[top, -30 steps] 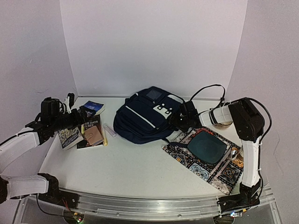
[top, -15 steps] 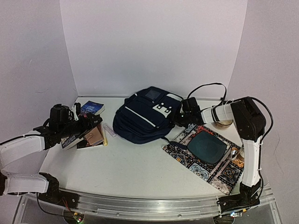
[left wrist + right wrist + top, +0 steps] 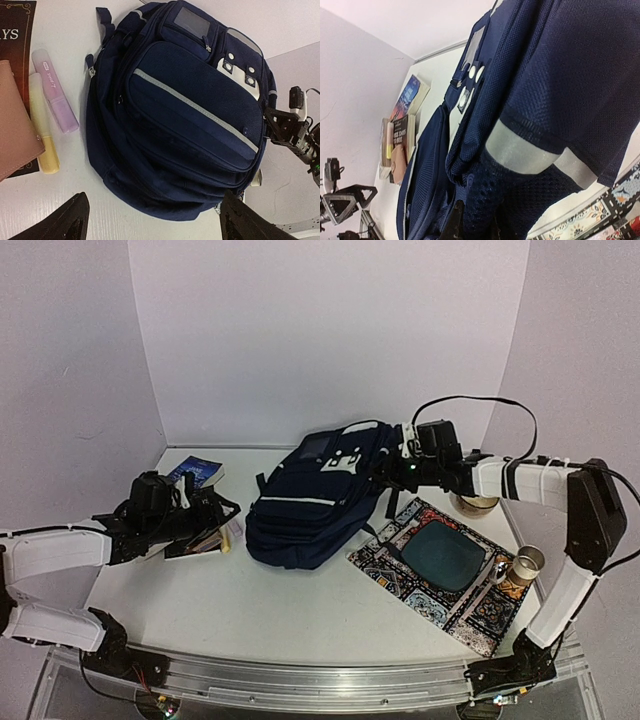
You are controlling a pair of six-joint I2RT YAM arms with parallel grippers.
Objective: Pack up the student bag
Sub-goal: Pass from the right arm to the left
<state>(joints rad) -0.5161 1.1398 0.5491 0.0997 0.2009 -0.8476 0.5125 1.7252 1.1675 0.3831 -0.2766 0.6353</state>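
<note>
The student bag [image 3: 310,510] is a large navy backpack with white stripe trim, in the middle of the table. Its right side is pulled up off the table. My right gripper [image 3: 388,472] is shut on the bag's mesh fabric at that raised side. In the right wrist view the bag [image 3: 560,75] fills the frame and the gripper [image 3: 470,225] is half buried in fabric. My left gripper [image 3: 218,512] is open and empty just left of the bag. In the left wrist view the gripper [image 3: 155,225] has its fingers spread wide below the bag [image 3: 185,110].
At the left lie a blue book [image 3: 197,472], a black book [image 3: 20,30], a brown wallet [image 3: 15,125], a pink highlighter [image 3: 55,92] and a yellow one [image 3: 40,135]. A patterned mat [image 3: 470,615] with a dark teal plate [image 3: 443,555], a bowl [image 3: 478,505] and a metal cup [image 3: 527,562] sit at the right.
</note>
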